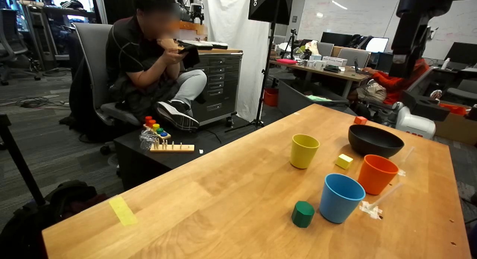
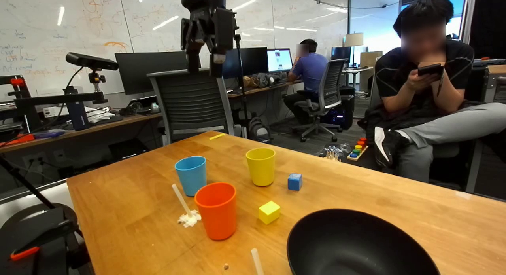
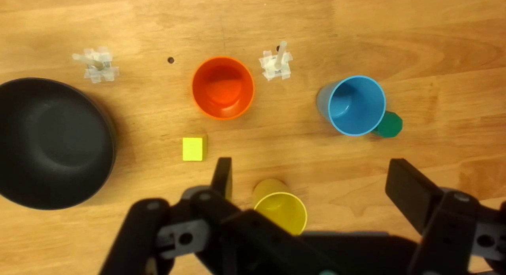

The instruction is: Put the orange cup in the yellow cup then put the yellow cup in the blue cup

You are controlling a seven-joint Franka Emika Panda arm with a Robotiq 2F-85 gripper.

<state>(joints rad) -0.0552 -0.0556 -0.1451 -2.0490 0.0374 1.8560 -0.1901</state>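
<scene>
The orange cup (image 1: 378, 175) stands upright on the table, and it also shows in an exterior view (image 2: 216, 213) and the wrist view (image 3: 223, 88). The yellow cup (image 1: 304, 151) stands upright and apart from it; it also shows in an exterior view (image 2: 261, 167). In the wrist view the yellow cup (image 3: 282, 211) is partly hidden by a gripper finger. The blue cup (image 1: 341, 199) stands upright, also in an exterior view (image 2: 191, 176) and the wrist view (image 3: 356, 105). All three cups are separate. My gripper (image 3: 310, 164) is open, empty and high above the table, as an exterior view (image 2: 204, 67) shows.
A black bowl (image 3: 59, 140) stands near the orange cup. A yellow block (image 3: 193, 149) lies among the cups. A green block (image 3: 389, 125) is beside the blue cup. A small blue block (image 2: 295, 181) is near the yellow cup. Two thin translucent sticks (image 3: 281, 55) (image 3: 87, 61) are taped to the table.
</scene>
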